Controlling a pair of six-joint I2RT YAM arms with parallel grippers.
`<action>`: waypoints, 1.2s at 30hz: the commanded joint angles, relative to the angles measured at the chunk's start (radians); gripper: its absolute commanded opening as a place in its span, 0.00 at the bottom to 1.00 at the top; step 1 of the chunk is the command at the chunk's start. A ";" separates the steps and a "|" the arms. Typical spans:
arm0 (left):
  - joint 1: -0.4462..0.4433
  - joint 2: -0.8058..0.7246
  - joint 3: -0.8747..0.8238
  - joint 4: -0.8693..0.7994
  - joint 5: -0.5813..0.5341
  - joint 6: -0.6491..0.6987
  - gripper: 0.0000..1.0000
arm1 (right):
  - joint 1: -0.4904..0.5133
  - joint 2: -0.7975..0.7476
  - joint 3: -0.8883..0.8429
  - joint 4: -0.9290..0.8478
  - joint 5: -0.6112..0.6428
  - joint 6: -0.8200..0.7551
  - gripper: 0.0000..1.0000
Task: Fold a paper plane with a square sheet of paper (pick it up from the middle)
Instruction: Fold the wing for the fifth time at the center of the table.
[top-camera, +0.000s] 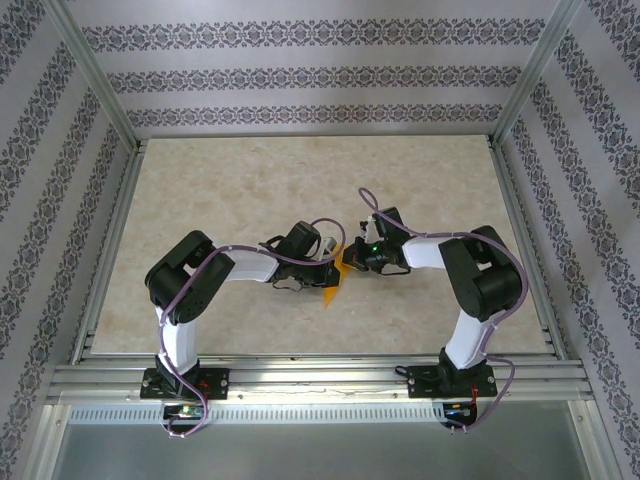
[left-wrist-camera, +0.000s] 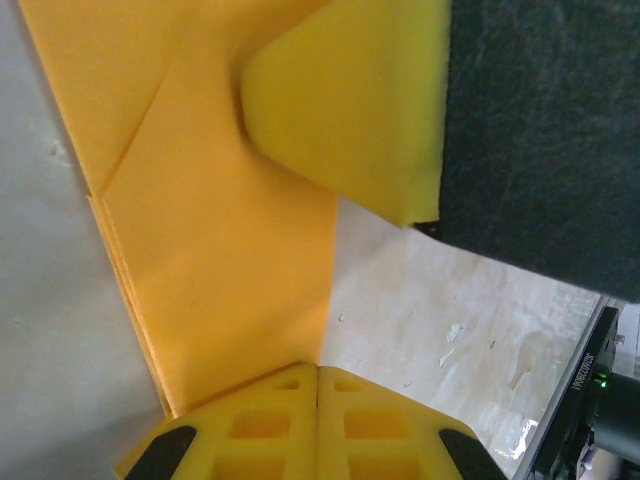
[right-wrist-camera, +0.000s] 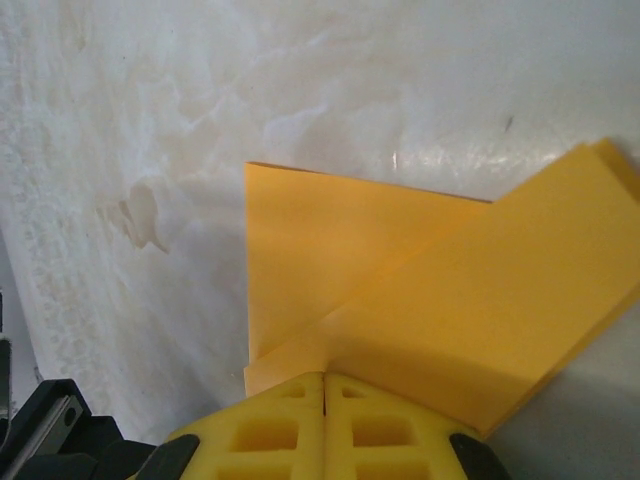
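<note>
The square sheet of paper (top-camera: 333, 283) is bright orange and folded into several layers with diagonal creases, held just above the table centre between both arms. My left gripper (top-camera: 328, 262) is shut on it; in the left wrist view the paper (left-wrist-camera: 220, 240) runs into the closed seam of its yellow fingertips (left-wrist-camera: 318, 368). My right gripper (top-camera: 353, 258) is shut on the opposite side. Its closed tips (right-wrist-camera: 325, 376) pinch the paper (right-wrist-camera: 440, 300) where two flaps meet. One yellow right finger (left-wrist-camera: 350, 100) presses on the sheet in the left wrist view.
The pale marbled table (top-camera: 250, 190) lies beneath the paper. Aluminium rails (top-camera: 320, 375) frame the near edge and both sides. Patterned walls (top-camera: 300, 80) close the back and sides. The two arms meet near the table's centre.
</note>
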 joint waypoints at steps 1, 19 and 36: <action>0.006 0.016 -0.052 -0.111 -0.033 0.020 0.00 | -0.060 0.034 0.035 -0.030 0.043 -0.038 0.00; 0.005 -0.032 -0.083 0.021 0.011 -0.072 0.01 | -0.151 -0.108 0.070 -0.074 0.033 -0.042 0.05; 0.006 -0.115 -0.042 -0.009 -0.001 -0.051 0.16 | -0.036 -0.145 -0.022 -0.052 0.040 -0.009 0.10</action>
